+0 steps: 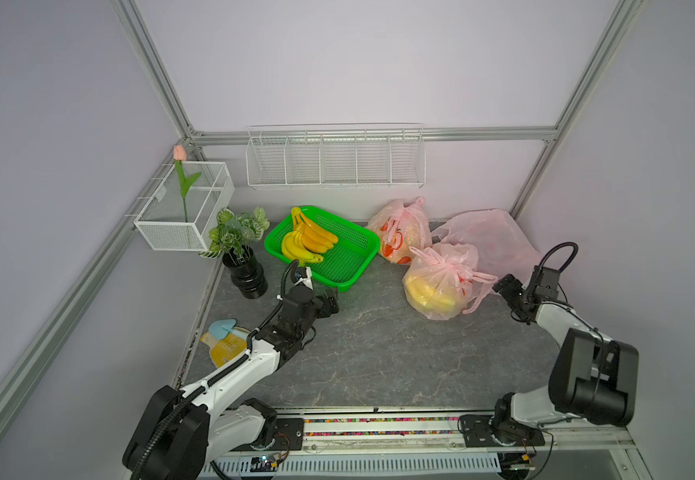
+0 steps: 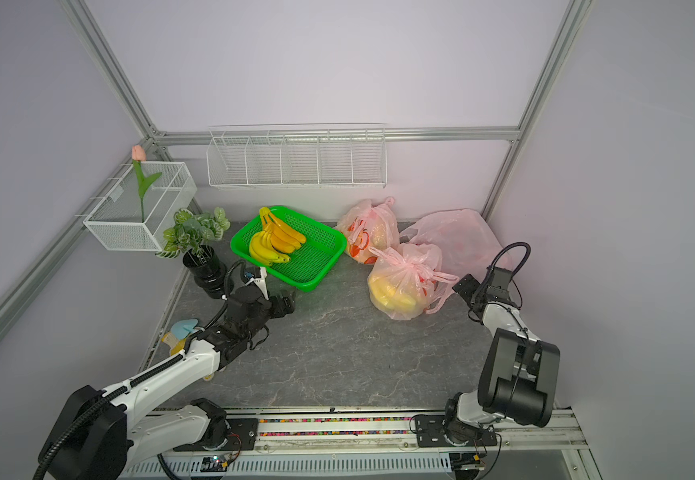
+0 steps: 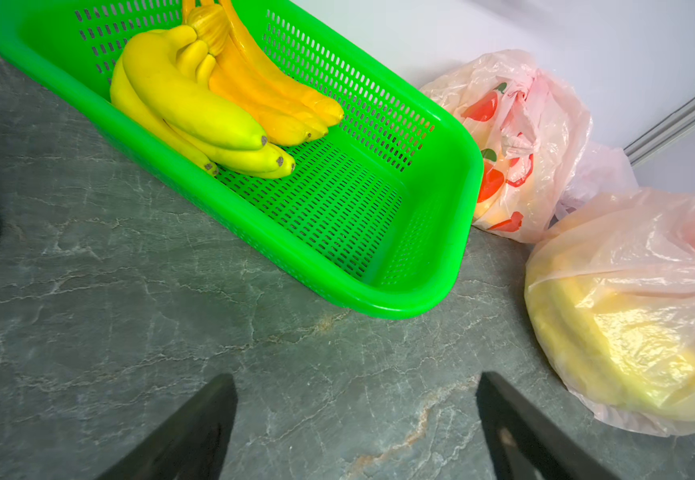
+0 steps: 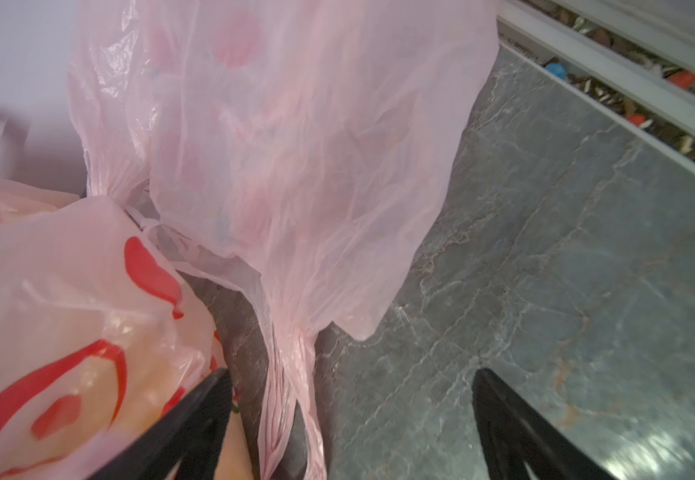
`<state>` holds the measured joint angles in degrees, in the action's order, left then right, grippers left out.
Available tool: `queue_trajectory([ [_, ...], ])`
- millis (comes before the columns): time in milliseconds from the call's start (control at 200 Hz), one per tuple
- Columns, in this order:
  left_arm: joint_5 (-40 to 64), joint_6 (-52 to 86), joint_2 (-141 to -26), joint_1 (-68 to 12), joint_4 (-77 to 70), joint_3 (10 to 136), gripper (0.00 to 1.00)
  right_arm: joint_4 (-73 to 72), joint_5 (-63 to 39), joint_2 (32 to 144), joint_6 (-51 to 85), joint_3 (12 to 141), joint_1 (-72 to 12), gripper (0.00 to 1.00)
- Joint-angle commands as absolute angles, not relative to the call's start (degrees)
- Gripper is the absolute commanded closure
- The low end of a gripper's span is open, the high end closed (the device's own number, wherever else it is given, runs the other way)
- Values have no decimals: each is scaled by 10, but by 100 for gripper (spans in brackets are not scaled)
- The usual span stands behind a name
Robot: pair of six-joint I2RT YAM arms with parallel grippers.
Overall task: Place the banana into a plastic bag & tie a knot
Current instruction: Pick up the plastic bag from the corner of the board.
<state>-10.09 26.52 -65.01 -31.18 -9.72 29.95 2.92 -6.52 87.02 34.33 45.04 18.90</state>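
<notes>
Two banana bunches (image 1: 306,245) (image 3: 196,108), one yellow and one orange, lie in the green basket (image 1: 356,280) (image 3: 441,232). A knotted pink plastic bag (image 1: 441,286) (image 3: 628,311) holding yellow bananas sits at mid-right. My left gripper (image 1: 332,301) (image 3: 356,378) is open over bare table just in front of the basket. Beside that bag's handles, my right gripper (image 1: 505,286) (image 4: 350,374) is open too. A loose pink handle strip (image 4: 292,395) lies between its fingers, unclamped.
A second tied bag with red prints (image 1: 400,232) (image 3: 516,145) stands by the back wall, and a flat pink bag (image 1: 487,237) (image 4: 296,145) lies at back right. A potted plant in a black vase (image 1: 246,270) stands left of the basket. Wire racks hang on the walls.
</notes>
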Motion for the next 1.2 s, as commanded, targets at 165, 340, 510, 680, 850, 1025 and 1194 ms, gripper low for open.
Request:
queue_trajectory([
  [165,-116,258,-629,-310,-134,290,8,-48,-53,990,399,519,161,30],
  [340,-117,258,-598,-310,-103,289,8,-50,-29,973,395,521,161,85],
  [510,-116,257,-577,-310,-27,313,15,11,52,817,351,507,159,93],
  [680,-89,270,-566,-310,13,324,15,93,114,643,273,549,124,93],
  [850,-79,278,-555,-310,65,346,16,174,78,574,240,651,89,93],
  [1025,-116,288,-501,-310,130,356,16,232,28,576,215,778,-8,93],
  [1194,-130,274,-411,-310,144,339,15,248,24,590,184,862,-150,93],
])
